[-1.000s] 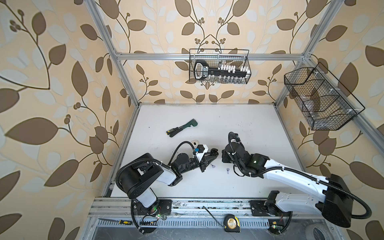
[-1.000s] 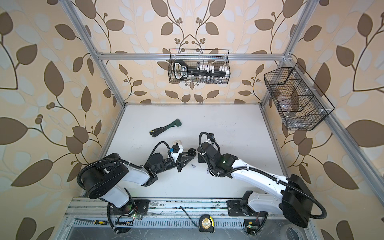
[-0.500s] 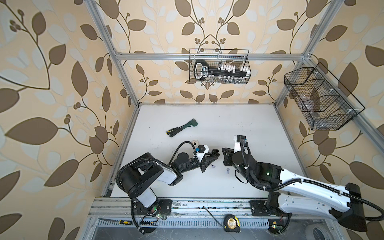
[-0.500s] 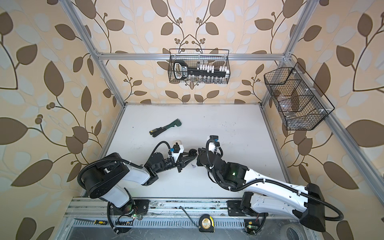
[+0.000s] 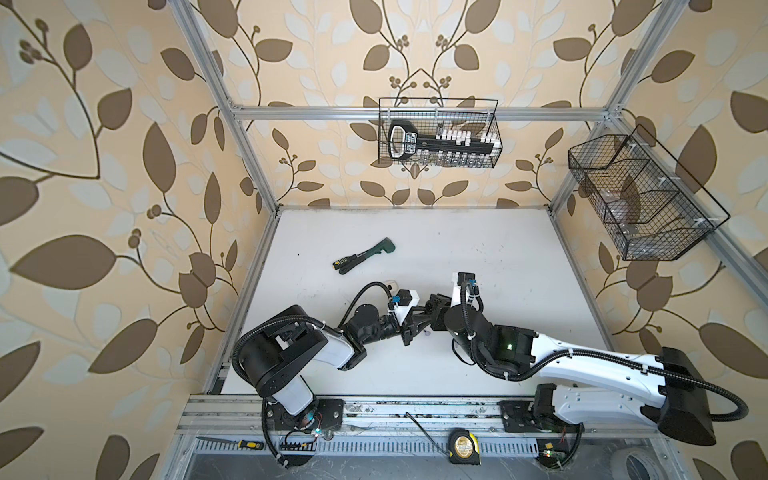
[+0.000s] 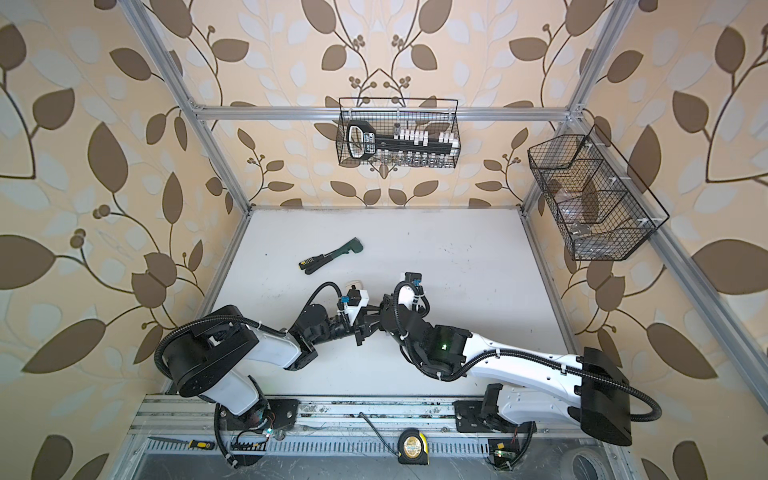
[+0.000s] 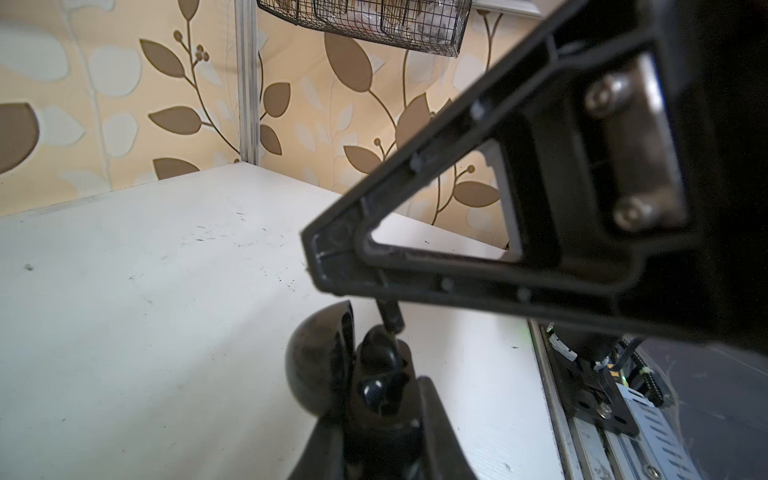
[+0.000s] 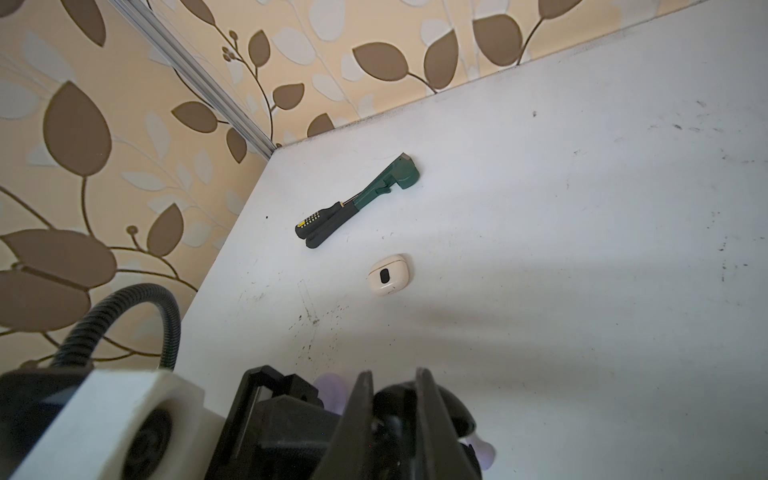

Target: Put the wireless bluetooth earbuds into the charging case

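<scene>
Jaws: nipping black earbud (image 7: 389, 316) in right gripper (image 8: 394, 376), stem tip at open black case (image 7: 318, 359); clamping that case in left gripper (image 7: 376, 415). Two lilac earbuds (image 8: 330, 388) loose on table (image 8: 582, 249) beside. White case (image 8: 389, 275) farther back.

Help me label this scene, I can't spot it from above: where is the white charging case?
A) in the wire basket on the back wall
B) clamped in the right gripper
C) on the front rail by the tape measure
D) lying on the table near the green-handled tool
D: the right wrist view shows the white charging case lying on the table, slightly apart from the green-handled tool.
</scene>
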Controlling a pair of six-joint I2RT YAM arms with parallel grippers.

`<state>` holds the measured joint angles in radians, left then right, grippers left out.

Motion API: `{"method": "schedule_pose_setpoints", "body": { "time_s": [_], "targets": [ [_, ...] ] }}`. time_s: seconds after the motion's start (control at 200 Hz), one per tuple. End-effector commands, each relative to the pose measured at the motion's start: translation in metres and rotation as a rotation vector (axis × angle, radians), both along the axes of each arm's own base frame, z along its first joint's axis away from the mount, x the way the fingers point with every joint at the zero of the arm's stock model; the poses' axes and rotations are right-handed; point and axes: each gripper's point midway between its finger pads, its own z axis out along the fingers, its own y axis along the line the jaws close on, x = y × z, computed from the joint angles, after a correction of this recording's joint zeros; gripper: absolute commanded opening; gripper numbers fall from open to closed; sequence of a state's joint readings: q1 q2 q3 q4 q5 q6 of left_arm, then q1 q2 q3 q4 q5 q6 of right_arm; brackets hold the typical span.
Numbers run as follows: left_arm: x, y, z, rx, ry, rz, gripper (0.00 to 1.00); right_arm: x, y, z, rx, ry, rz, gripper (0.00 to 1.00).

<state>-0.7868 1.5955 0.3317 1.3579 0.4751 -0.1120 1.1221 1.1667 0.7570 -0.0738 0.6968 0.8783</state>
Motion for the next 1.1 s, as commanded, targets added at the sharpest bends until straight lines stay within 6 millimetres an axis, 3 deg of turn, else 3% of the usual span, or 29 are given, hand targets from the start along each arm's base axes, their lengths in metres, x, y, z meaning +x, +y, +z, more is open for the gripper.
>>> {"method": "schedule_pose_setpoints", "body": {
  "time_s": [0.0,0.74,1.095],
  "targets": [
    [-0.005,-0.005,0.029,-0.077,-0.066,-0.038,0.00,0.001,0.001,0.000,0.018,-0.012,-0.021,0.15],
    [-0.005,-0.001,0.038,-0.106,-0.043,-0.021,0.00,-0.004,0.006,-0.025,0.008,0.014,-0.011,0.16],
    [-0.002,0.002,0.039,-0.115,-0.028,0.003,0.00,-0.008,-0.004,-0.028,0.004,-0.003,-0.033,0.15]
  ]
}}
